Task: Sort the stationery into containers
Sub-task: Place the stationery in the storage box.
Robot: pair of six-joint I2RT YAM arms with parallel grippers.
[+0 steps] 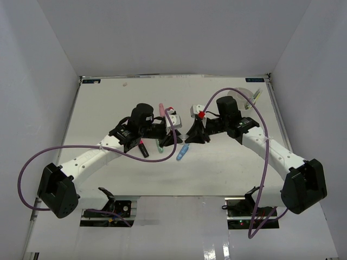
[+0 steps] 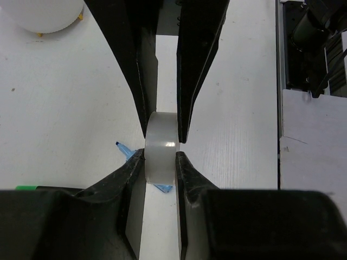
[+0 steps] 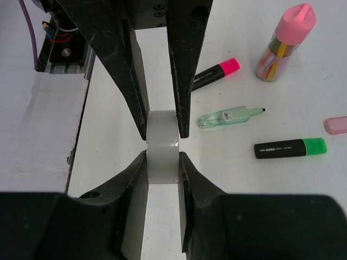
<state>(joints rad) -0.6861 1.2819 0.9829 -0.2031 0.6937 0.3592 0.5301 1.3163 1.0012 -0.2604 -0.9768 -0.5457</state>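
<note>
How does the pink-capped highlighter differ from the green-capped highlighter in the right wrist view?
The pink-capped highlighter lies slanted; the green-capped highlighter lies nearly level. The left gripper hides the pink-capped highlighter's rear end; the green-capped highlighter shows whole. Both have black bodies and lie on the table.

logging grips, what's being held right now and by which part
The tape ring, clamped across its flat sides by both the left pincer and the right pincer.
</note>
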